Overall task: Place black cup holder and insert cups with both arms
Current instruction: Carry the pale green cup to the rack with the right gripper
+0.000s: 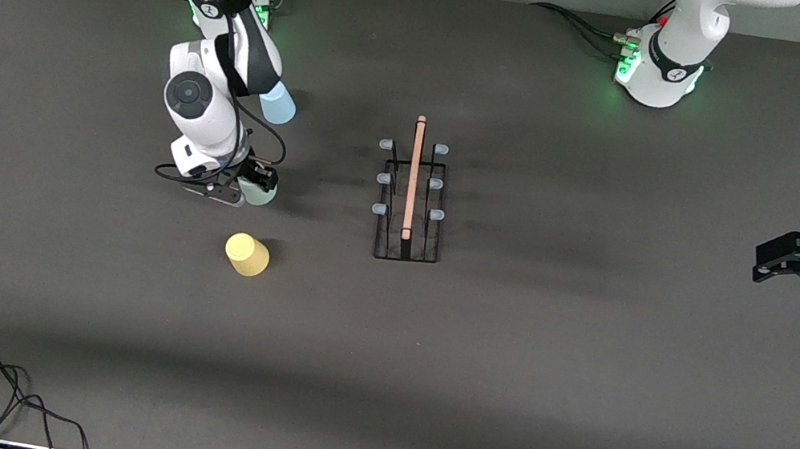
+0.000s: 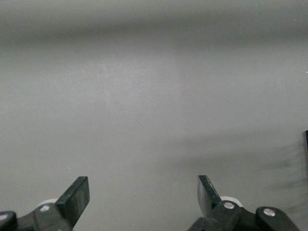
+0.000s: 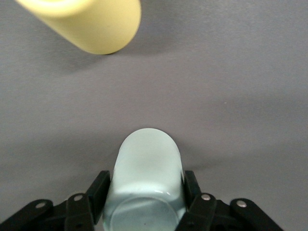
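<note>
mint cup: pale mint green tumbler (image 1: 257, 192) stands on the table at the right arm's end, between the blue cup and the yellow cup; in the right wrist view it sits between the two fingers (image 3: 98, 192), which press its sides; bottom up as far as can be judged
right gripper: right gripper (image 1: 254, 182) is down at the mint cup and closed on it; whether the cup is off the table yet cannot be told
key relation: black cup holder (image 1: 412, 202) stands mid-table, beside the held cup toward the left arm's end, well apart from it; judged, the carry runs along the table toward that end, then down onto a prong
holder axis: wooden rod (image 1: 413, 176) runs toward and away from the front camera; three pale-blue-tipped prongs (image 1: 384, 177) on each flank; the flank toward the right arm is the closer one
holder contents: all six prongs bare; no cup on the rack
blue cup: light blue cup (image 1: 277, 103) on the table, farther from the front camera than the mint cup, partly hidden by the right arm
yellow cup: yellow cup (image 1: 247, 254) on the table, nearer the front camera than the mint cup; free of any gripper
left gripper: left gripper (image 1: 771, 262) waits over the table at the left arm's end, fingers (image 2: 76, 197) spread with nothing between them
</note>
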Tool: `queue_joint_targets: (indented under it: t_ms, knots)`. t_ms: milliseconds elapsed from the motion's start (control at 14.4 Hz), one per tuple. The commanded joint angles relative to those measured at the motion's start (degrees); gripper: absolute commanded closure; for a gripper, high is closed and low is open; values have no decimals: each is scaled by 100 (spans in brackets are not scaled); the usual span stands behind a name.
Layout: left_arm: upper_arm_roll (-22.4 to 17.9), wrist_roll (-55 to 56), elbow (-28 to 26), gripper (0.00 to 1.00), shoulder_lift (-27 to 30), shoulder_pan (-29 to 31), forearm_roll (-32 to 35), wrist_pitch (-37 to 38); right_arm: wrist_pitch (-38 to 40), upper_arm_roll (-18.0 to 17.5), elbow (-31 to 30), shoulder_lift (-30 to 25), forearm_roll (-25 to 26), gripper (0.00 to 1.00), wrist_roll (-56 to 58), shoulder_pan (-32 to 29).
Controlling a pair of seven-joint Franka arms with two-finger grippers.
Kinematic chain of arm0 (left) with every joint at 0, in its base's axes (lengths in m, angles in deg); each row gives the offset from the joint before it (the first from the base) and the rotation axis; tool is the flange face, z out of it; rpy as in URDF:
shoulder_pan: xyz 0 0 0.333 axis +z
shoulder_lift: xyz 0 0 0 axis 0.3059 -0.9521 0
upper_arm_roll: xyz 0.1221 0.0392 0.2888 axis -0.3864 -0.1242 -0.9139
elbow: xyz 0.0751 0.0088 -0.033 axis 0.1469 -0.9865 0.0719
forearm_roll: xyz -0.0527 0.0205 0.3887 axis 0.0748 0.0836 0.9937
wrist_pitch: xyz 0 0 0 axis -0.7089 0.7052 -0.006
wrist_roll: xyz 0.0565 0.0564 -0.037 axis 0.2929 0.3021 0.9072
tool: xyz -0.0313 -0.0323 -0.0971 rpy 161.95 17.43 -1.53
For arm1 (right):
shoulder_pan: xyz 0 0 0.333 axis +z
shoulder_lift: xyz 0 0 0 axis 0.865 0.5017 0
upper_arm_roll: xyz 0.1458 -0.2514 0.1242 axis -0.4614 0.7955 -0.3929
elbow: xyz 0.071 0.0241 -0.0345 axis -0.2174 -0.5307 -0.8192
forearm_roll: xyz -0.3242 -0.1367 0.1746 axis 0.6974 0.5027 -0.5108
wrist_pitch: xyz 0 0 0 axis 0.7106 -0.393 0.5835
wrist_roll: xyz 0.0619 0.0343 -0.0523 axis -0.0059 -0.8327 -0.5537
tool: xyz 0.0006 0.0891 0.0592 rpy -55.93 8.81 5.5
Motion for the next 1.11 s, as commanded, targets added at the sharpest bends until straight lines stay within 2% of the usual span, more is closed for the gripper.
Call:
queue_joint_targets:
  t_ms: [0,209,348,417,834,1043]
  knots:
    - [19,-134,-197,0,249,153,-12,10,603,59,112,-533,-128,100,-99,99]
    - [19,-160,-206,0,267,215,-12,19,1832,67,638,-947,-400,100,-134,108]
    - [19,-160,-206,0,267,215,-12,37,2536,15,1164,-992,-584,100,-440,152]
    - [19,-160,-206,0,267,215,-12,45,2766,23,1428,-966,-725,100,-711,396]
    - [28,-495,-189,0,258,206,-65,-112,2874,24,2502,-518,-937,100,-2628,1557]
    - [28,-468,-180,0,258,197,-21,19,2760,24,2600,-290,-946,100,-2955,1944]
